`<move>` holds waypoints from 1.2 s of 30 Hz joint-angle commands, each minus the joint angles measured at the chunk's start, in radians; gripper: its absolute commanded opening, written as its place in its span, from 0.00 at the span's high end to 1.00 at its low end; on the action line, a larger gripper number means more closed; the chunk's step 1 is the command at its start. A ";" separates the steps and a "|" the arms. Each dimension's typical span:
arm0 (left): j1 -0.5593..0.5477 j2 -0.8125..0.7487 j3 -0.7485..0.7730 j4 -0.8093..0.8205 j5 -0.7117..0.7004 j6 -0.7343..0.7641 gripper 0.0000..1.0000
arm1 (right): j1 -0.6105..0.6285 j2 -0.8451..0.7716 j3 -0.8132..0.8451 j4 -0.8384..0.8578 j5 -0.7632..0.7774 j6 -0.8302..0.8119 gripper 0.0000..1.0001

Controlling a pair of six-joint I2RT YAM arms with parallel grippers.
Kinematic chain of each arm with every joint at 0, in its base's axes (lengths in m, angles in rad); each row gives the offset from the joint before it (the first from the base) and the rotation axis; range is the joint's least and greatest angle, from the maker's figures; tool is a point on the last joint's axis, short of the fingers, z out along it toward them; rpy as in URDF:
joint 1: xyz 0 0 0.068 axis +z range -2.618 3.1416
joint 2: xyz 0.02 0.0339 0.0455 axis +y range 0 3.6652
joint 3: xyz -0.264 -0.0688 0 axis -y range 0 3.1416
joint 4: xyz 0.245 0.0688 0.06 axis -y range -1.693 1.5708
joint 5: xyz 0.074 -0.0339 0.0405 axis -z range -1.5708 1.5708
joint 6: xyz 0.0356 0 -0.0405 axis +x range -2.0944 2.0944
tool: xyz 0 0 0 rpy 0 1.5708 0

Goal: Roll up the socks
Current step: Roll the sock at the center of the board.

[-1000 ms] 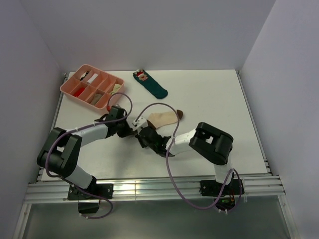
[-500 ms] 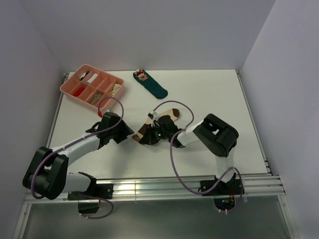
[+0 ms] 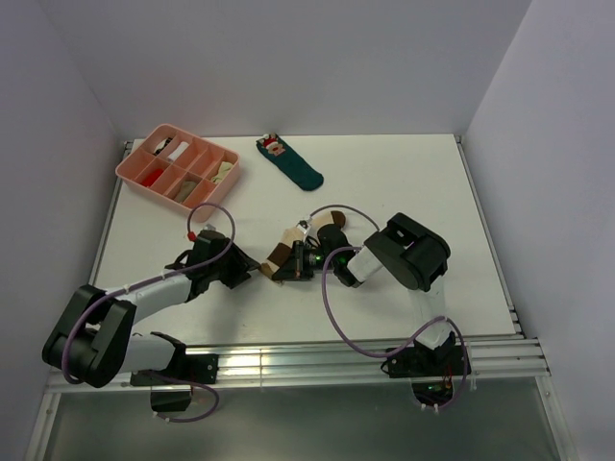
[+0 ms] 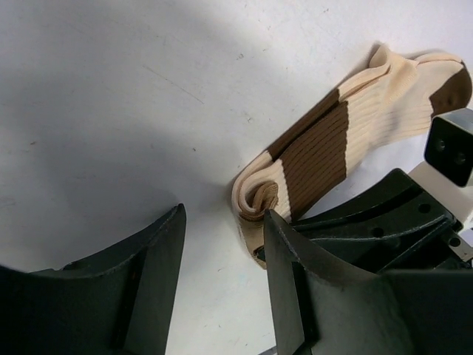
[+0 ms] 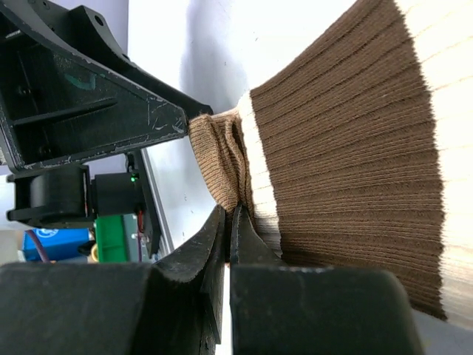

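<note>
Two changes stand out against a second ago. At upper left of the top view the tray (image 3: 123,173) sits well apart from the work. Below it, left of centre, the left gripper (image 3: 245,273) has pulled back off the fabric. A second ago it was pressed in close over the cloth, and now its own wrist view shows the jaws well apart with nothing between them, just beside the rolled end.

The socks (image 3: 286,252) lie at the centre of the tabletop (image 3: 404,182), running up to the right. In the left wrist view the banded sock (image 4: 325,140) has its near end curled into a small tight coil, with the toe flat at upper right. The sock's own tan end (image 5: 216,144) appears to be wound into that coil. Near the back edge, the teal sock (image 3: 291,163) plays no part.

To the right, the right gripper (image 5: 229,222) has swung round onto the coil. It is all but closed, pinching the fabric's edge beside it. I judge the roll only just begun. Roughly one turn is made and most of the length is flat. The pinch is likely what keeps that turn from springing open.
</note>
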State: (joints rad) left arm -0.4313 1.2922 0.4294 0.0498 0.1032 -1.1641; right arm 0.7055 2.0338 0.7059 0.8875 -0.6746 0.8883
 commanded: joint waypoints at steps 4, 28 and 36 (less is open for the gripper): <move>-0.007 0.006 -0.018 0.064 0.029 -0.031 0.50 | -0.001 0.069 -0.036 -0.101 0.015 0.017 1.00; -0.037 0.252 0.166 -0.155 -0.049 0.043 0.93 | 0.000 0.054 0.007 -0.170 0.066 -0.029 1.00; -0.040 0.222 0.311 -0.358 -0.074 0.095 1.00 | 0.018 -0.099 0.013 -0.329 0.188 -0.166 0.74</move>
State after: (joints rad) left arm -0.4694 1.5139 0.6762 -0.1463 0.0982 -1.1286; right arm 0.7151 1.9869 0.7277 0.7773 -0.6193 0.8505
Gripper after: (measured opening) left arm 0.124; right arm 0.232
